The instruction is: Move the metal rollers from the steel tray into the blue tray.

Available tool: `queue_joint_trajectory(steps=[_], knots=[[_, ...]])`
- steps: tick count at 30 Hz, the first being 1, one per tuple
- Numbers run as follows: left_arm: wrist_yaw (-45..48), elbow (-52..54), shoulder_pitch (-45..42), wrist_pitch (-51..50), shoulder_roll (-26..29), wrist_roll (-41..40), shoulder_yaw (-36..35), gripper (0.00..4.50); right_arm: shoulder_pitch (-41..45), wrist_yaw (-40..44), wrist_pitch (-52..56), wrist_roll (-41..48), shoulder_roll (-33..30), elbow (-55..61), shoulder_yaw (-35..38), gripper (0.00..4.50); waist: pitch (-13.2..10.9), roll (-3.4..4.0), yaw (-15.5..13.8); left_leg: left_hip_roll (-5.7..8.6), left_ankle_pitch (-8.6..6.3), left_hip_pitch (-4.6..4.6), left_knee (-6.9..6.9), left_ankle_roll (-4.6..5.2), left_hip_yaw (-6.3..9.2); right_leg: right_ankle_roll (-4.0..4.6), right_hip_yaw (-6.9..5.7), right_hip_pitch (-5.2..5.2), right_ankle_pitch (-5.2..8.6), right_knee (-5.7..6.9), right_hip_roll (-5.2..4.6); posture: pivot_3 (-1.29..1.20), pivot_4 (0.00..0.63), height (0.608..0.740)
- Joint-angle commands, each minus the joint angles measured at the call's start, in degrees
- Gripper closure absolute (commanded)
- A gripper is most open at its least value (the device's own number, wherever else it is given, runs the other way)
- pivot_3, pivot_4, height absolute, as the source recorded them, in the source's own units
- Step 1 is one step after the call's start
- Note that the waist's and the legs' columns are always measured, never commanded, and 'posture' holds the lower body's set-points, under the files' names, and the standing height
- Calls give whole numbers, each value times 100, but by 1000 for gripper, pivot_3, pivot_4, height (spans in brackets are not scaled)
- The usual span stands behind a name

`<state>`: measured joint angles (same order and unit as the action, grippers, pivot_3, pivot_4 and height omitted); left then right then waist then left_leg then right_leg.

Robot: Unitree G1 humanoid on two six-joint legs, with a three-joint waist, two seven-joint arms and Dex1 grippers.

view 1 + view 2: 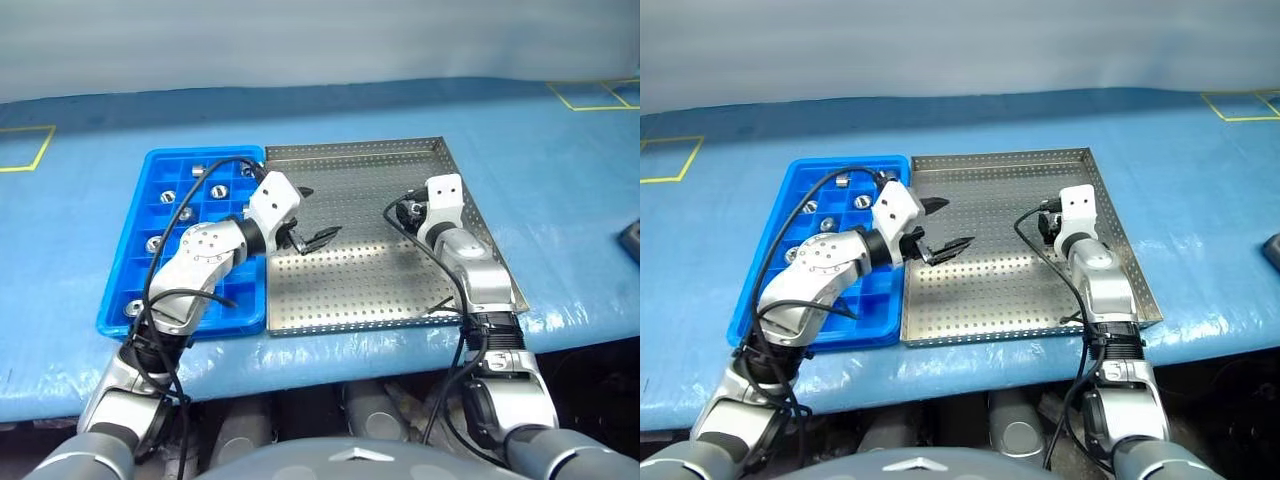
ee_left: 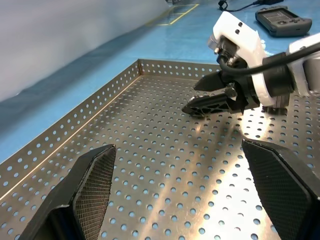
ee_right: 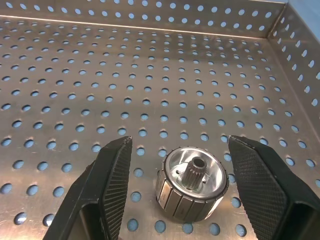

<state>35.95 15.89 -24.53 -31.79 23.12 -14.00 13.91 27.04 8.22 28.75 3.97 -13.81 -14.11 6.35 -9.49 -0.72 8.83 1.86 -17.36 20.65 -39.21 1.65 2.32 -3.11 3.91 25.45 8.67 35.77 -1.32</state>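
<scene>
Desk covered in blue sheeting, marked with yellow taped outlines at two corners. Dark handheld device lies on it, cable attached.

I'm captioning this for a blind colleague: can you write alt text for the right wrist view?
A metal roller stands on end on the steel tray, between the right end effector's two open black fingers, neither touching it. The tray's perforated floor runs back to its low rim.

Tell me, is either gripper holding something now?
Nothing is held. The right gripper stands open around a metal roller without touching; the left gripper is open.
</scene>
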Motion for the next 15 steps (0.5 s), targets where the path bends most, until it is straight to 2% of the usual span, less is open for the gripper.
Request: queue_joint_trajectory(steps=[1, 14, 15], knots=[[52, 329, 28, 64, 32, -17, -62, 90, 227, -123, -210, 72, 15, -122, 181, 1290, 0, 0, -18, 1, -1, 0, 0, 1, -1, -1, 1, 0, 0, -1, -1, -144, 150, 740], [82, 407, 66, 89, 59, 37, -55, 90, 276, -279, -156, 70, -2, -453, 196, 1290, 0, -1, -36, 1, -2, 0, -2, 7, -11, -8, 11, 1, -5, -4, -1, -139, 150, 740], [83, 407, 65, 92, 61, 40, -55, 90, 272, -284, -153, 80, 9, -459, 203, 1464, 0, -1, -35, 1, -2, 0, -2, 7, -11, -8, 11, 1, -5, -4, -1, -139, 150, 740]])
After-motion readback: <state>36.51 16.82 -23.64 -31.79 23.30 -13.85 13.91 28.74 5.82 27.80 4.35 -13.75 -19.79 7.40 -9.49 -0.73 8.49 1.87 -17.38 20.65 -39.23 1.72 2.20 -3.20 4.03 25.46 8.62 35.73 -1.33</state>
